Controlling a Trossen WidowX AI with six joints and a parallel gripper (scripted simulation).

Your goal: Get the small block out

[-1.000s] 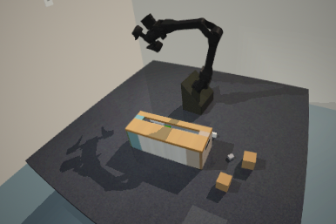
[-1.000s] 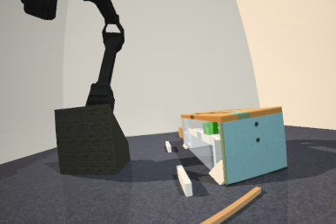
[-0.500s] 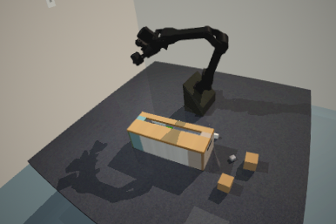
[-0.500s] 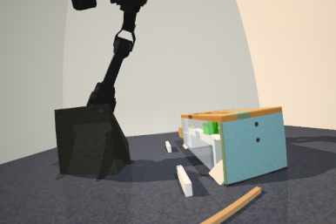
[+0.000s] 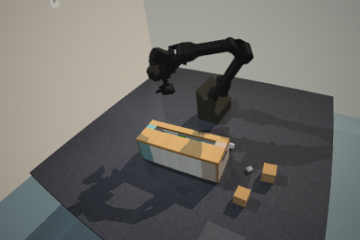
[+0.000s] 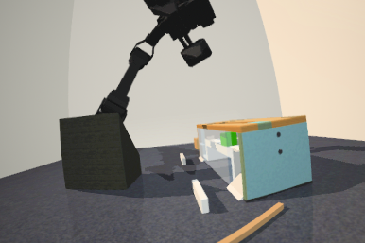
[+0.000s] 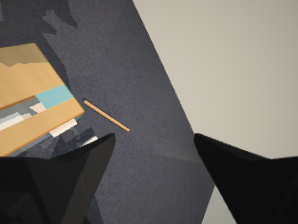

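Note:
The box [image 5: 179, 146] [image 6: 279, 172] [image 7: 45, 72] has an orange top with a long slot and a blue end panel. The small green block [image 5: 182, 136] [image 6: 229, 138] sits inside on the white shelf, seen through the clear front in the exterior view; the wrist view does not show it. A pale slanted piece [image 6: 235, 187] stands low at the blue end. My gripper [image 5: 165, 90] [image 6: 196, 53] [image 7: 154, 137] is open and empty, high above the table and on the clear-front side, toward the blue end. The box shows at the left of the wrist view.
A thin orange stick [image 6: 255, 221] [image 7: 106, 115] lies beyond the blue end. White strips [image 6: 200, 197] [image 6: 182, 159] stand before the clear front. Two orange cubes [image 5: 269, 173] [image 5: 242, 196] and a small grey cube [image 5: 249, 169] lie past the other end. The arm's base [image 5: 210, 102] [image 6: 92, 153] faces the clear front.

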